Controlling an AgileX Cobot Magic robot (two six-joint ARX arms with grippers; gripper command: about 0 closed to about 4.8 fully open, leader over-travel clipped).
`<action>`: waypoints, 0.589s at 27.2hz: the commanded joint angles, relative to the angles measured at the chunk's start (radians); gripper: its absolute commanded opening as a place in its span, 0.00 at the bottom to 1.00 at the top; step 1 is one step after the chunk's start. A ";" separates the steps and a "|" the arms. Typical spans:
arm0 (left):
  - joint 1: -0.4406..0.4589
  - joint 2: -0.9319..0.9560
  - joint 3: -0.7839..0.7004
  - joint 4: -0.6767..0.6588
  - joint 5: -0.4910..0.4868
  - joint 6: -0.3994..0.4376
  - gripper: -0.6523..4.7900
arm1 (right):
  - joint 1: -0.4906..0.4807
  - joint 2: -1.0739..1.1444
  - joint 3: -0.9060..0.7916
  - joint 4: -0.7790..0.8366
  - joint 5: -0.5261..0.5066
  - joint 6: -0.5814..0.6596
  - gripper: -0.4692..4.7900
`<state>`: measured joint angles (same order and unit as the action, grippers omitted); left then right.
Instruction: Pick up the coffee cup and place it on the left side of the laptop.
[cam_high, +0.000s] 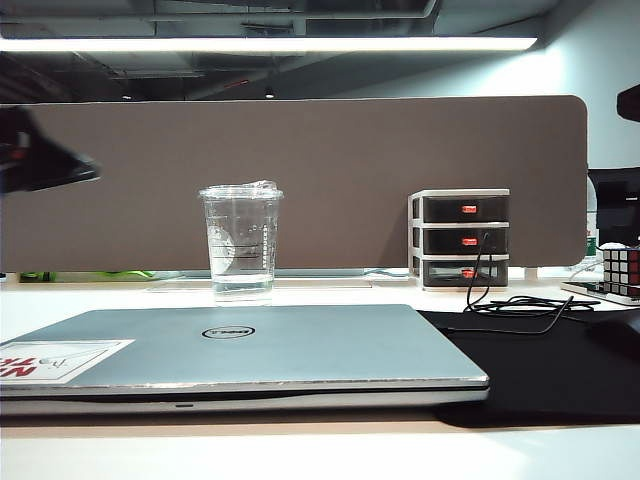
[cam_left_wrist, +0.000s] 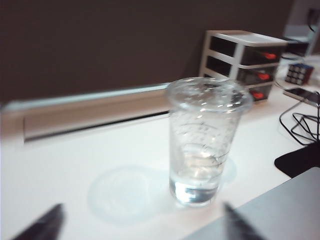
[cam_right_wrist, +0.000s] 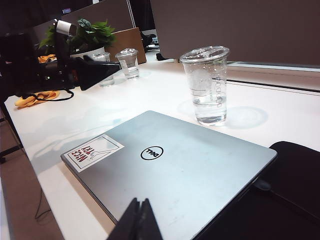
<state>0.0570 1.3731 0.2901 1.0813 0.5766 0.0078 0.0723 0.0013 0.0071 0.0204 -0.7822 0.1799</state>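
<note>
Closest to us lies the laptop (cam_high: 240, 350), shut flat on the white worktop (cam_high: 300, 455) along its near edge, silver-grey lid up, with a round logo in the middle and a white sticker with red letters (cam_high: 55, 360) at its near left corner. Behind it, toward the far edge and standing upright on the worktop, we see the coffee cup (cam_high: 241, 243), a clear tapered cup with a crinkled clear lid and a little clear liquid at the bottom; it is near the laptop's far edge but apart from it, and nothing touches it. In the left wrist view the left gripper (cam_left_wrist: 142, 225) faces the cup (cam_left_wrist: 206, 140), its two dark fingers (cam_left_wrist: 45, 225) blurred and spread wide, with the cup beyond them and not between them. In the right wrist view the right gripper (cam_right_wrist: 137, 220) hangs over the laptop's (cam_right_wrist: 170, 170) lid, its dark fingers (cam_right_wrist: 147, 222) pressed together with nothing between them, and the cup (cam_right_wrist: 207, 85) stands well beyond. At the far right of the worktop a small grey drawer unit (cam_high: 460, 238) stands against the brown partition (cam_high: 330, 150), with black cables (cam_high: 520, 305) trailing over a black mat (cam_high: 540, 370) and a puzzle cube (cam_high: 620, 268) near the right edge.
</note>
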 joint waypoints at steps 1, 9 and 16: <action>-0.037 0.027 0.040 0.018 0.003 0.095 1.00 | 0.000 -0.002 -0.005 0.014 0.003 0.003 0.09; -0.043 0.232 0.201 0.015 0.074 0.085 1.00 | 0.000 -0.002 -0.005 0.013 0.003 0.003 0.09; -0.070 0.386 0.320 0.012 0.124 0.063 1.00 | 0.000 -0.002 -0.005 0.013 0.003 0.003 0.09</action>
<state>-0.0032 1.7466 0.5980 1.0821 0.6884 0.0734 0.0719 0.0013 0.0071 0.0200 -0.7818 0.1799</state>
